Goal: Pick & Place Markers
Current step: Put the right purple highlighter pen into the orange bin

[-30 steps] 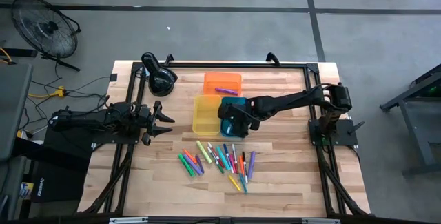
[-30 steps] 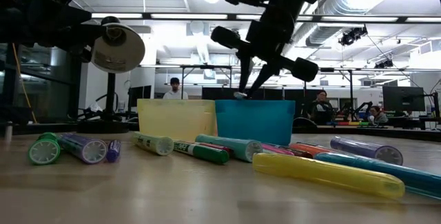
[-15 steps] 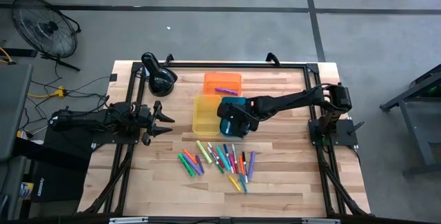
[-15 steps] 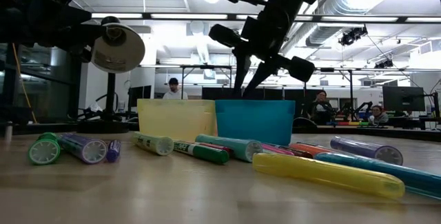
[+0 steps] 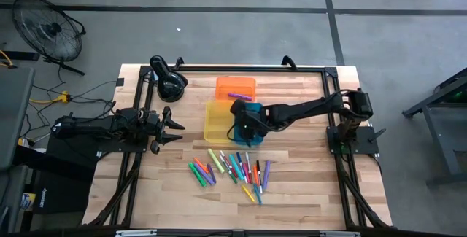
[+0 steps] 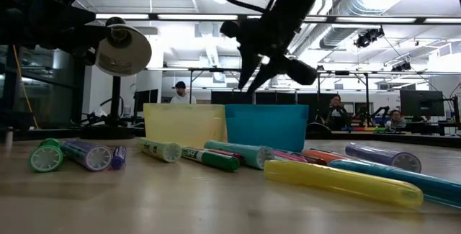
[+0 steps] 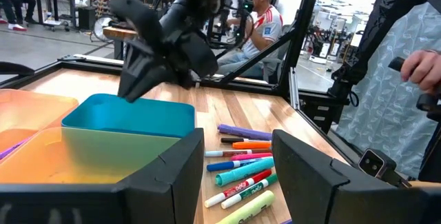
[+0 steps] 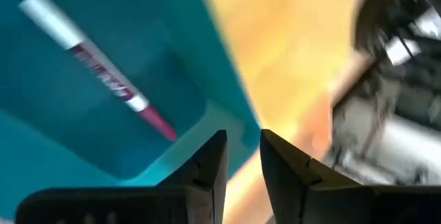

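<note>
The right end effector (image 5: 238, 113) has lifted clear of the blue rectangular translucent plastic tray (image 5: 250, 124) and shifted toward the yellow rectangular translucent plastic tray (image 5: 217, 120); its fingers stand slightly parted and hold nothing. A white-barrelled marker with a red tip (image 8: 96, 72) lies flat on the blue tray's floor, so that placement appears complete. Its long axis runs diagonally across the tray floor, and which end faces which wall cannot be told. Most of the remaining capped markers (image 5: 230, 168) lie scattered on the wooden bench (image 5: 306, 179). The left end effector (image 5: 173, 127) waits at the bench's left edge, open and empty.
</note>
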`<move>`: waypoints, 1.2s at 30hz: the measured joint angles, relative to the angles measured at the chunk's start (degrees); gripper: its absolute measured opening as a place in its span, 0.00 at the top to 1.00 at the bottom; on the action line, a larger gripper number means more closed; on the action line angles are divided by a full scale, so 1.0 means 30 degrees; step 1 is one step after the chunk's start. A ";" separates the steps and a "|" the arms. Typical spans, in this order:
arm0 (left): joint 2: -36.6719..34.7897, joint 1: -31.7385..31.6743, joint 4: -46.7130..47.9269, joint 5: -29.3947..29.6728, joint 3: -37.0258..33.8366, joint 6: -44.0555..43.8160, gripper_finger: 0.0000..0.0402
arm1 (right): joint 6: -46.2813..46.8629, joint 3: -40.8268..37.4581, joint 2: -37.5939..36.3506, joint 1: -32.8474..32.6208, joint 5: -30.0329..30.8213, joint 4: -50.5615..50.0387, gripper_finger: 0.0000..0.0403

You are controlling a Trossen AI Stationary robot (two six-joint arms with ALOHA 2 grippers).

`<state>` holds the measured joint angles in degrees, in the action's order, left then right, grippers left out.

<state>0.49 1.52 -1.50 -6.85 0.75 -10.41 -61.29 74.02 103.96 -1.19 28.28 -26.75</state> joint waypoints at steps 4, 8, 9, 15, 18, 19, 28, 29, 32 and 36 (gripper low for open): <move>-0.0001 0.0000 0.0000 0.0000 0.0000 0.0002 0.58 | 0.3224 0.0000 -0.0007 -0.0460 0.2445 0.0395 0.82; -0.0001 0.0000 0.0000 0.0000 0.0000 0.0007 0.58 | 0.7846 0.0000 -0.0007 -0.0991 0.4688 0.0347 0.82; 0.0007 0.0000 0.0000 0.0006 0.0000 0.0005 0.58 | 0.9021 0.0000 -0.0007 -0.1170 0.5289 0.0331 0.82; 0.0005 0.0000 0.0000 0.0000 0.0000 0.0005 0.58 | 1.5235 0.0151 -0.0007 -0.2538 0.9006 -0.0713 0.82; 0.0007 0.0000 0.0000 0.0000 0.0000 0.0007 0.58 | 1.9198 0.0721 -0.0073 -0.3205 0.9125 -0.2599 0.82; 0.0003 0.0000 0.0000 0.0003 0.0000 0.0003 0.58 | 2.0794 0.0947 -0.0100 -0.3363 0.8614 -0.3349 0.82; 0.0007 0.0000 0.0000 0.0000 0.0000 0.0007 0.58 | 3.1756 0.3097 -0.0197 -0.3662 -0.2607 -1.0105 0.82; -0.0001 0.0000 -0.0003 0.0000 0.0000 -0.0001 0.58 | 3.2094 0.3146 -0.0197 -0.3665 -0.3609 -1.0437 0.82; -0.0001 0.0000 0.0000 0.0006 0.0000 -0.0001 0.58 | 3.2347 0.3184 -0.0197 -0.3665 -0.6604 -1.1350 0.82; 0.0005 0.0000 0.0000 0.0006 0.0000 0.0005 0.58 | 3.1887 0.3184 -0.0197 -0.3709 -0.9782 -1.2469 0.82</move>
<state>0.51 1.52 -1.50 -6.84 0.75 -10.40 34.37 83.57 103.37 -12.32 -1.06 -64.15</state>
